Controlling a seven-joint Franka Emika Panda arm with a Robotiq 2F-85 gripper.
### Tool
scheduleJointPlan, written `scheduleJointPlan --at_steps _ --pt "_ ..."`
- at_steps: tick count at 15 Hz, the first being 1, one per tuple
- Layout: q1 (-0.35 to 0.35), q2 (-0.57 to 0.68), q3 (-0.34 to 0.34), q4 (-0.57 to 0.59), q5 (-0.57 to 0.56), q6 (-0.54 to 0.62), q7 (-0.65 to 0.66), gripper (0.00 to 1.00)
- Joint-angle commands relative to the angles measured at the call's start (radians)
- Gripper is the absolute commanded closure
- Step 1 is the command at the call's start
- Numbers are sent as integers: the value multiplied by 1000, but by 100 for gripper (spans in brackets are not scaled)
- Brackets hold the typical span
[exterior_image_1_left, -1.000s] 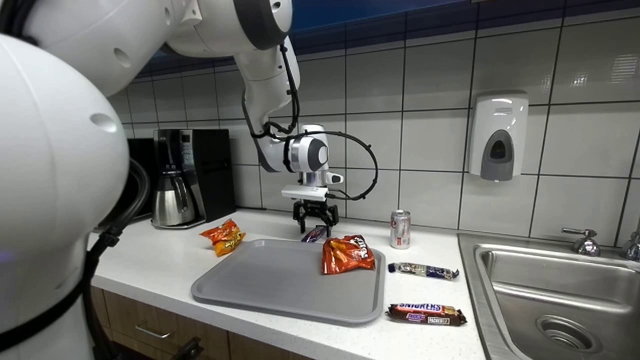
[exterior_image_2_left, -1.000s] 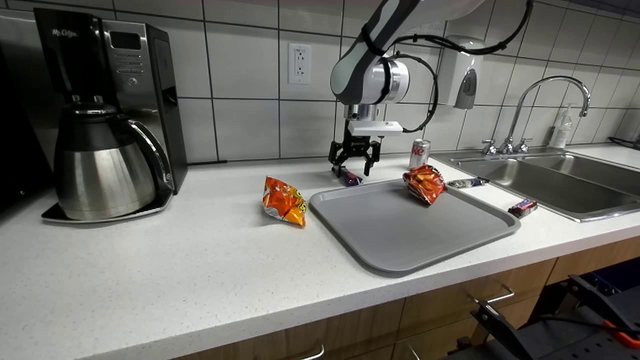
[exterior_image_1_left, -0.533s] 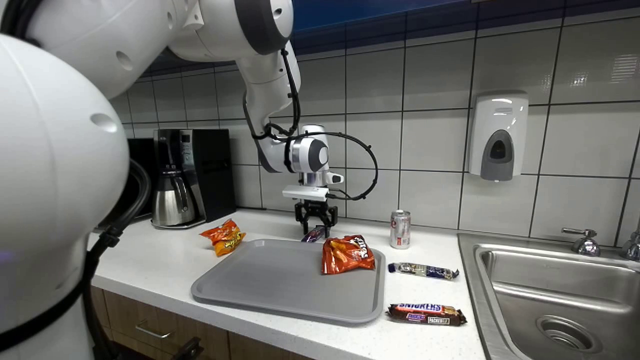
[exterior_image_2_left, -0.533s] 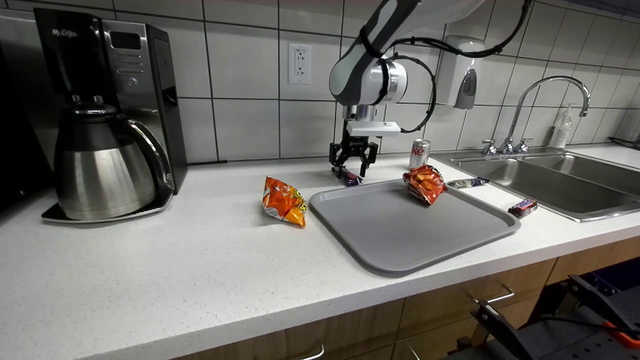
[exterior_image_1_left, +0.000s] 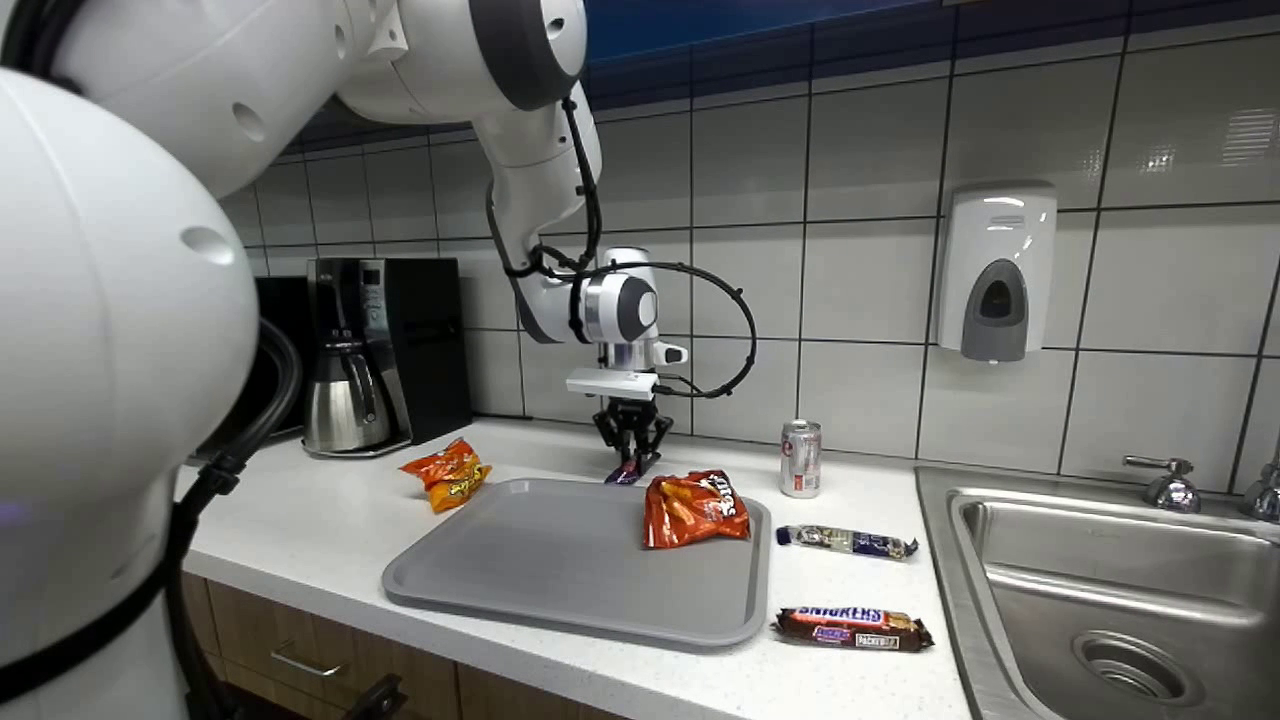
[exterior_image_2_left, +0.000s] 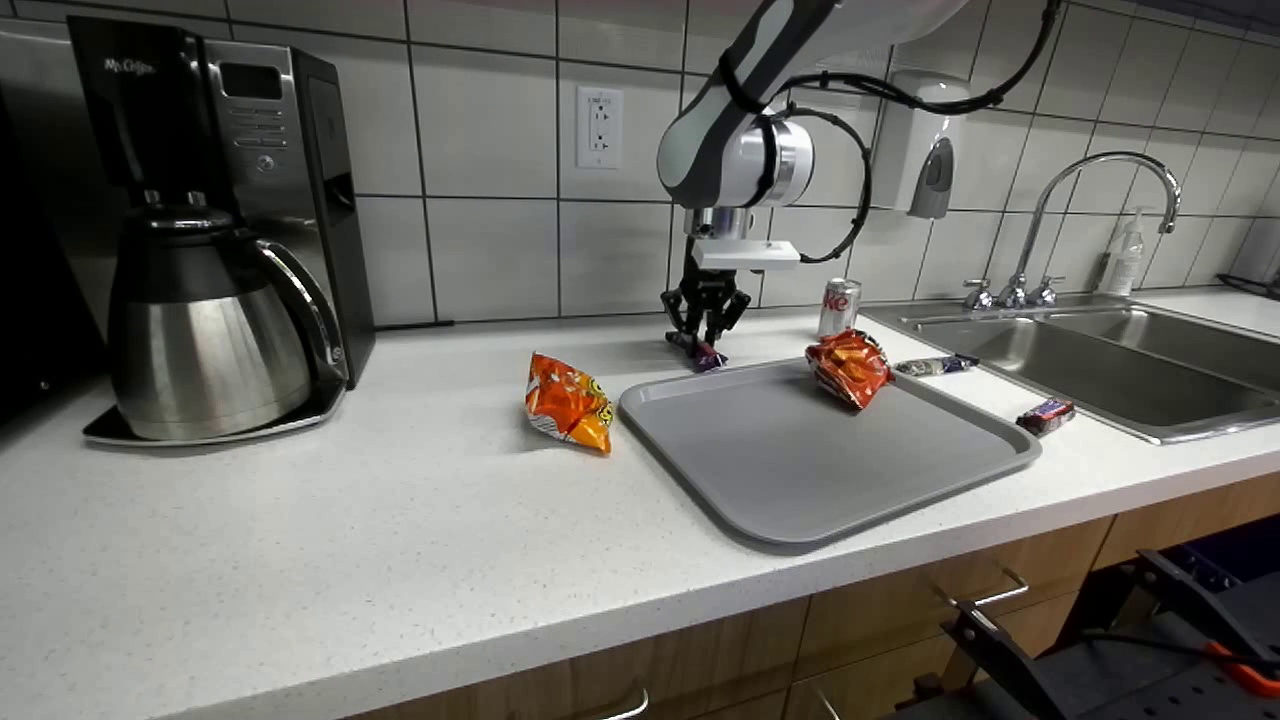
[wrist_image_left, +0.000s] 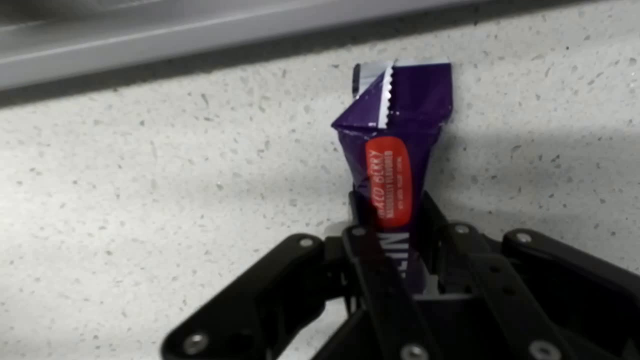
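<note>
A: Biggest first?
B: Counter (exterior_image_2_left: 400, 560), then grey tray (exterior_image_2_left: 800, 470) flat on it.
A: Hand (wrist_image_left: 390, 205)?
B: Clamped on the purple bar (wrist_image_left: 390, 172), across its narrow width, likely because the flanks pinch easiest.
A: Bar's spot?
B: On counter, just off the tray at its 10 o'clock in an exterior view; free end at 12 in wrist view.

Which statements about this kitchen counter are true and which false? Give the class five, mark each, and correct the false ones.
1. The gripper is closed on the purple bar. True.
2. A red bag lies on the gray tray. True.
3. The purple bar lies on the gray tray. False: it is beside the gray tray.
4. The silver can stands upright. True.
5. The gripper is over the sink. False: it is at the purple bar.
</note>
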Motion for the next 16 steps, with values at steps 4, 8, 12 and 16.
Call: scheduleJointPlan --at_steps 4,8,12,16 --pt "5 -21 -4 -2 -19 18 -14 95" --pt "4 -56 -1 -34 -37 44 -45 95" --pt "-12 -78 17 -46 -51 43 -116 95" --pt "-27 -105 34 -71 -45 30 -203 95"
